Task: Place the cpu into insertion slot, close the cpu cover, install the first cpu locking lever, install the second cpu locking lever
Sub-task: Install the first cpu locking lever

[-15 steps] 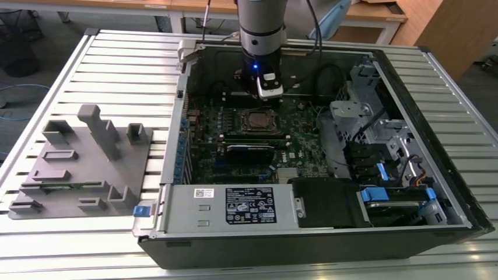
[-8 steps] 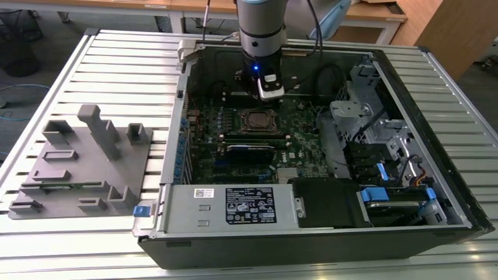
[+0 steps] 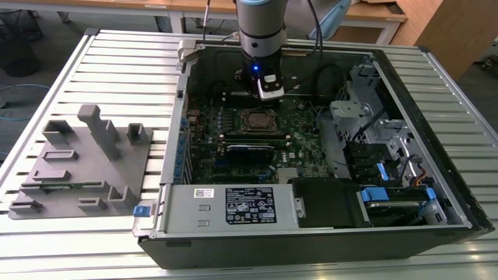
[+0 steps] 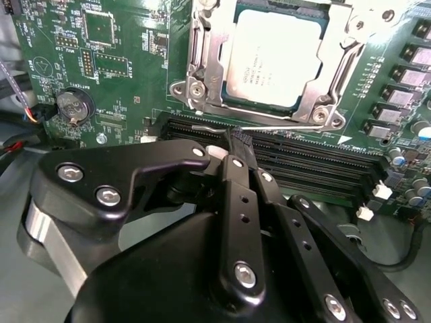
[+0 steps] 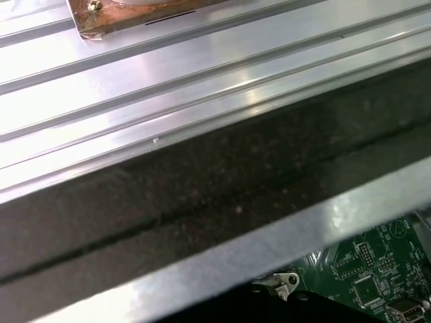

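Observation:
In the second wrist view the cpu [image 4: 273, 57], silver-grey on top, lies in the insertion slot [image 4: 202, 40] on the green board. The silvery cpu cover [image 4: 330, 74] frames it and looks lowered over it. A thin wire locking lever [image 4: 283, 126] runs along the socket's near edge. My gripper [image 4: 236, 138] has its black fingers pressed together, with the tips just beside that lever. Whether they touch it I cannot tell. In the exterior view the gripper [image 3: 270, 93] hangs inside the open computer case, just behind the insertion slot [image 3: 257, 121].
Long black memory slots [image 4: 303, 161] lie between gripper and socket, and a coin battery [image 4: 73, 104] sits on the board. A grey fixture block [image 3: 81, 163] stands at the exterior view's left. A power supply [image 3: 233, 204] and drive cage [image 3: 389, 146] crowd the case. The case wall [image 5: 202, 202] meets the slatted table [image 5: 168, 81].

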Action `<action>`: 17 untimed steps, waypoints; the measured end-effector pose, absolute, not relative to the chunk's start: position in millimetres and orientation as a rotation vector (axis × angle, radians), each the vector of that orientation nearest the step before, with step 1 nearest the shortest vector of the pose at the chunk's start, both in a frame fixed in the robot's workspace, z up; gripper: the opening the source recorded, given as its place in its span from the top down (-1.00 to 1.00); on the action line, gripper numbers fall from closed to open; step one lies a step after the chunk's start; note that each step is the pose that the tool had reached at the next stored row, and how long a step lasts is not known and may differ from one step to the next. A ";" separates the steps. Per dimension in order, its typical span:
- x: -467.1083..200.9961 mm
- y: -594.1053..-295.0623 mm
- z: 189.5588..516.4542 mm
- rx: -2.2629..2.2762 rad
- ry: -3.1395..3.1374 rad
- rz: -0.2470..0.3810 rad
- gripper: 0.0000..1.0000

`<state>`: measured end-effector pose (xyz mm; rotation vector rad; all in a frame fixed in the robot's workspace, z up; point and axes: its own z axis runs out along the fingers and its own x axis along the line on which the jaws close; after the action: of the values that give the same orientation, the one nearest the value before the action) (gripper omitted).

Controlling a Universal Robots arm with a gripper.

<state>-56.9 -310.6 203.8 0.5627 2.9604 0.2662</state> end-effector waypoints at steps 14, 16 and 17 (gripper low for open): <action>-58.8 -313.7 202.9 0.556 2.939 0.290 0.80; -59.4 -313.8 202.6 0.554 2.934 0.295 0.80; -59.6 -313.9 202.5 0.553 2.931 0.298 0.80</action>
<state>-59.6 -313.9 202.5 0.5531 2.9313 0.2977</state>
